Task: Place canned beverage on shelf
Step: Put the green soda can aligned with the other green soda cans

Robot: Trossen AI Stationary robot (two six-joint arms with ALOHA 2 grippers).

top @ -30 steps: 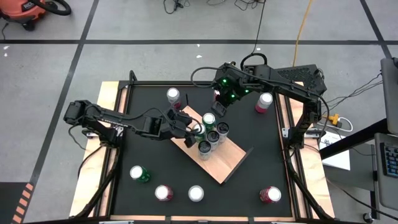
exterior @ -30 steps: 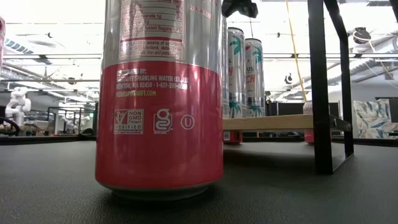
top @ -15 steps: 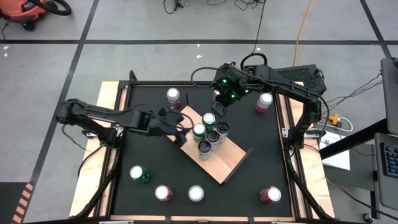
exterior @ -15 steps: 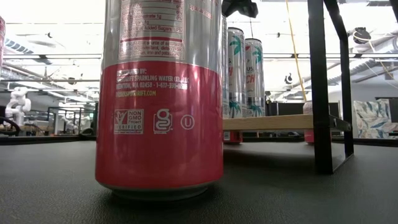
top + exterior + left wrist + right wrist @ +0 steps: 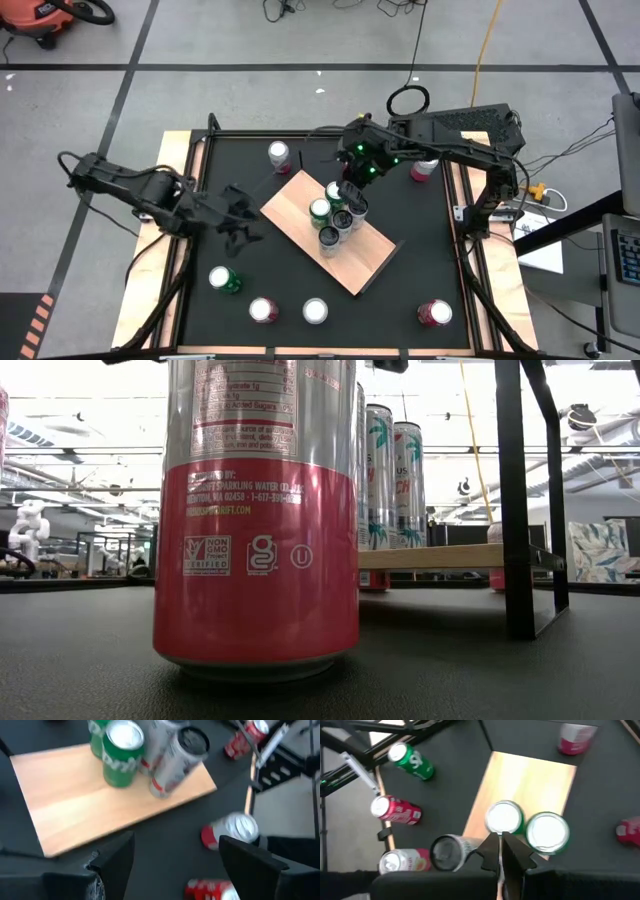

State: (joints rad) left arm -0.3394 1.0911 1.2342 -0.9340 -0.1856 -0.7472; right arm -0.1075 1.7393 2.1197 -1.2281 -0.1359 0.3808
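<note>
The shelf is a tan board lying slantwise at the table's middle. Several cans stand upright in a cluster on it, among them a green can and a dark-topped silver can. My left gripper hangs open above the black table, left of the shelf, with nothing between its fingers. In its wrist view the green can stands well ahead. My right gripper is shut and hovers over the cluster's far side. In its wrist view it shows above the can tops.
Loose cans stand on the table: a pink one at the far side, a red one far right, a green one, a red and a white one near the front, and a red one front right. A can fills the low view.
My left gripper has drawn back from the green can on the shelf toward the table's left edge and has risen, staying open. The green can stays upright on the shelf. My right gripper has shifted a little toward the near edge, over the cans, still shut.
</note>
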